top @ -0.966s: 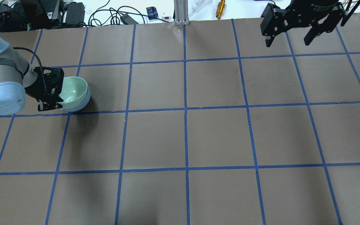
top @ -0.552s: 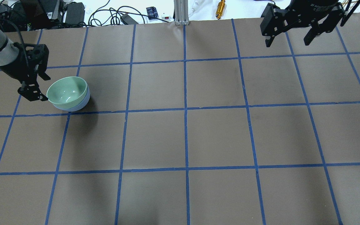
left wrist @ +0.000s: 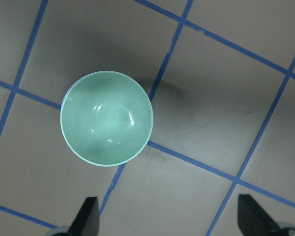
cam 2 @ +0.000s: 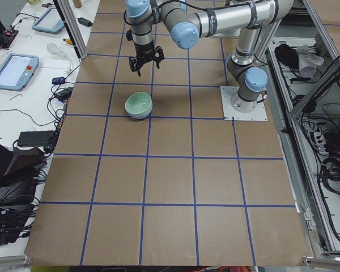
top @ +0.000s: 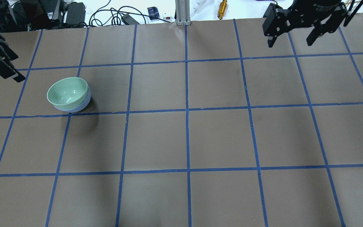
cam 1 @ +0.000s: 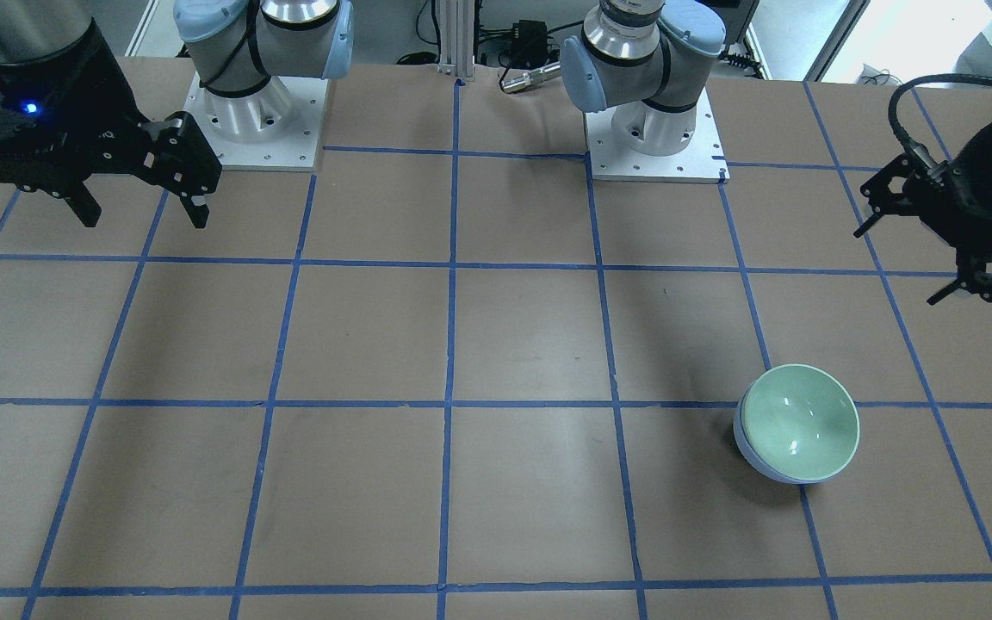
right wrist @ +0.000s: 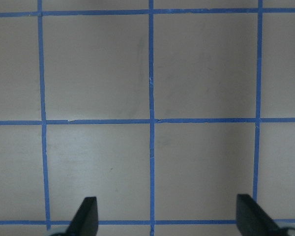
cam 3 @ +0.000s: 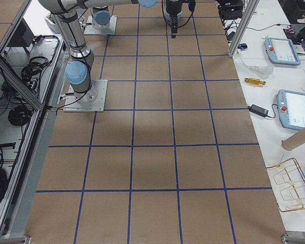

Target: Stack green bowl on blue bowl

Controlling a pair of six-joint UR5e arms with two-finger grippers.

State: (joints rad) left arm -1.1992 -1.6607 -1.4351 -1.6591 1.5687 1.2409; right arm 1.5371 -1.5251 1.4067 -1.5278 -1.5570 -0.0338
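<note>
Tabletop [top: 187,138]: green bowl [top: 67,90] inside blue bowl [top: 86,101]

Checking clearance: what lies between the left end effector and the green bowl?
Between left end effector and green bowl: only bare table and blue tape, front-facing view.

Brown table [top: 216,138] gridded with blue tape [top: 187,138]; black cables [top: 106,14] lie beyond it.

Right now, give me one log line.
green bowl: nested in blue bowl | left gripper: open, clear of bowls | right gripper: open, away
</note>
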